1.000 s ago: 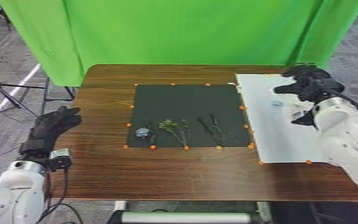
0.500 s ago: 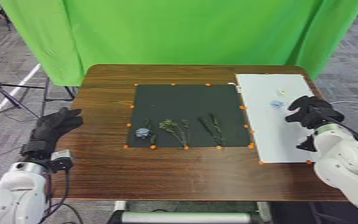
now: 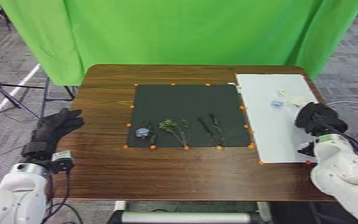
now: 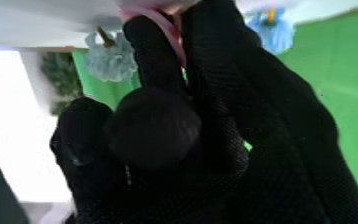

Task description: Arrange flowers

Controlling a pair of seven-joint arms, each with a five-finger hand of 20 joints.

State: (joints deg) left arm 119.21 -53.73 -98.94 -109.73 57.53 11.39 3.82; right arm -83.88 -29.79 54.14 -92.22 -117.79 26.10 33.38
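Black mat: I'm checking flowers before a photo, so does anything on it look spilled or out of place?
Nothing stands out: the blue flower and green sprigs lie along the near side of the black mat, with no spill.

From where I stand, one camera sits up on the robot's head, looking forward and down across the brown table [image 3: 140, 172] to the green curtain [image 3: 184, 35], everything well apart from it. The other rides the right arm's wrist, close against the right hand [image 3: 321, 119], facing along its fingers [image 4: 282, 115]. Both take in that hand, some curtain and flowers by the white board [image 3: 269, 117]
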